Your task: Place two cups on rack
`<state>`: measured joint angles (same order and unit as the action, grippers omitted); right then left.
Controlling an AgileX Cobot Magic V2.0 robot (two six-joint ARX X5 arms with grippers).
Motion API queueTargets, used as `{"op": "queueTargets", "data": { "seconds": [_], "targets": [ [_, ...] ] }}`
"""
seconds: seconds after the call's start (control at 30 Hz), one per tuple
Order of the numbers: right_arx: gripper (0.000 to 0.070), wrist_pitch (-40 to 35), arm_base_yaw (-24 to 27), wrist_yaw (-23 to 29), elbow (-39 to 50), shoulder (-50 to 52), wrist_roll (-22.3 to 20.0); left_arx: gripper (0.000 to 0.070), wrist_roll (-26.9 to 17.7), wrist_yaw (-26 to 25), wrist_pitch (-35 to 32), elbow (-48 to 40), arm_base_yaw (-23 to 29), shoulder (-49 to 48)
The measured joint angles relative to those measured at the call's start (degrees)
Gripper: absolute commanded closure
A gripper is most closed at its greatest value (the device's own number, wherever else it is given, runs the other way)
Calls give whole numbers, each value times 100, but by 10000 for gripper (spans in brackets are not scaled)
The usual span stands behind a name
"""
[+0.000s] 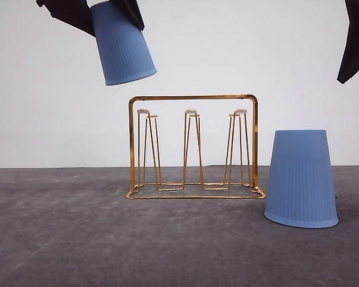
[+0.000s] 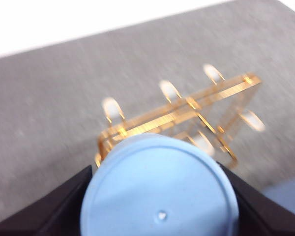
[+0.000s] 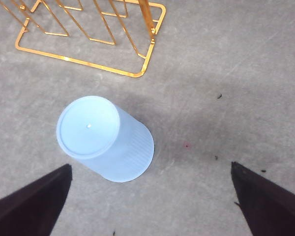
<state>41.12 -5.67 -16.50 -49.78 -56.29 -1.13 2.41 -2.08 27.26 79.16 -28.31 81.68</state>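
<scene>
Front view: my left gripper (image 1: 107,12) sits high at upper left, clamped on a light blue, ribbed, tapered plastic cup (image 1: 124,45). This held cup is tilted, its wide mouth pointing down and slightly right, above and just left of the gold wire rack (image 1: 192,97). The rack stands on the grey counter (image 1: 60,239) with an arched rectangular frame, a flat base loop and narrow upright prongs with pale tips. None of the prongs carries a cup. A second light blue ribbed cup (image 1: 301,178) stands upside down on the counter just right of the rack, flat on its rim. My right arm's dark finger (image 1: 354,39) hangs at upper right, well above this second cup.

Left wrist view: the held cup's closed round base (image 2: 160,189) fills the foreground between my dark fingers (image 2: 49,211), which press against both its sides. Beyond it the rack (image 2: 187,113) appears blurred, pale prong tips pointing up. A corner of the second cup (image 2: 290,196) shows at the edge.

Right wrist view: my right gripper (image 3: 150,196) is spread wide, fingers well apart and touching nothing. The second cup (image 3: 105,138) rests mouth-down on the counter (image 3: 226,73) between and beyond the fingertips, near the rack's base corner (image 3: 137,73).
</scene>
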Motion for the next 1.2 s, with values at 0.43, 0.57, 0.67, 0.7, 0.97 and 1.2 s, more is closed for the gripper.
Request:
{"op": "queueTargets", "data": {
  "seconds": [0.43,0.57,0.67,0.7,0.97,1.2],
  "targets": [
    [41,-1,-1,-1,0,0,0,304,-10,120,-399,17,6,1743],
    [39,-2,0,-1,0,0,-4,275,-9,129,-411,10,8,1888],
    [37,-2,-2,-17,0,0,-19,190,-8,91,-511,10,8,1886],
    [36,0,-2,-37,0,0,-22,174,-10,83,-516,10,6,1887],
    [3,-6,-7,-332,0,0,-59,173,-10,25,-446,10,8,1884],
    [0,-259,-377,-589,0,-76,-57,173,-10,-62,206,257,13,1743]
  ]
}}
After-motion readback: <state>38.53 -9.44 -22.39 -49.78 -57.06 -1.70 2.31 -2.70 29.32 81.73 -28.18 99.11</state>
